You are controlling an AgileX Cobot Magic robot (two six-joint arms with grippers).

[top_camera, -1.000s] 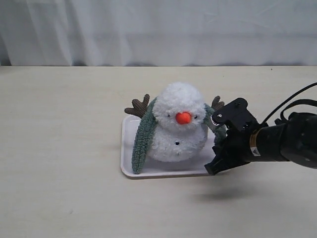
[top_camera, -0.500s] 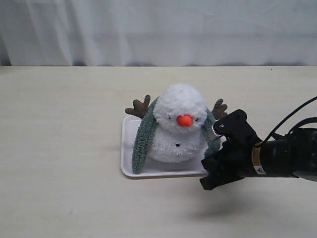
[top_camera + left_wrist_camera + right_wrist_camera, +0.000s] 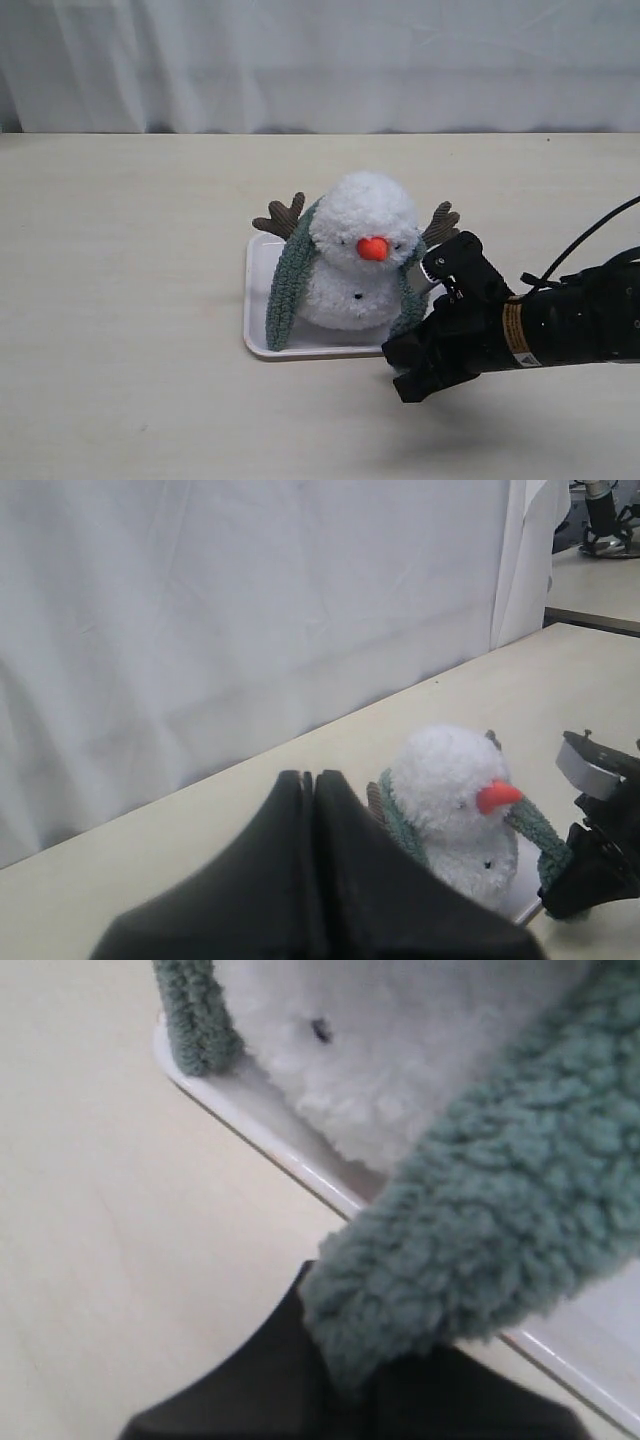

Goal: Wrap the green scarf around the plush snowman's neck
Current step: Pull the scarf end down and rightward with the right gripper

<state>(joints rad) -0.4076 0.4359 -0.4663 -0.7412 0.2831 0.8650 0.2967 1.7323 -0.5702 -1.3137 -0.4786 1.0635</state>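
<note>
The white plush snowman (image 3: 365, 215) with its orange nose sits upright on a white tray (image 3: 258, 275). The green scarf (image 3: 290, 280) lies round the back of its neck; one end hangs down its left side in the exterior view. My right gripper (image 3: 402, 365) is shut on the other end, low at the tray's front right edge. In the right wrist view the fuzzy scarf (image 3: 500, 1200) runs into the right gripper (image 3: 360, 1365) beside the snowman's body (image 3: 400, 1050). My left gripper (image 3: 308, 776) is shut and empty, away from the snowman (image 3: 450, 785).
The tray stands in the middle of a pale wooden table (image 3: 120, 300). A white curtain (image 3: 320, 60) hangs along the far edge. The tray's rim (image 3: 260, 1135) passes just beyond the right gripper's fingers.
My right gripper has moved down and left along the tray's front edge, drawing its scarf end towards the snowman's front. The snowman has rocked slightly. The left gripper stays shut.
</note>
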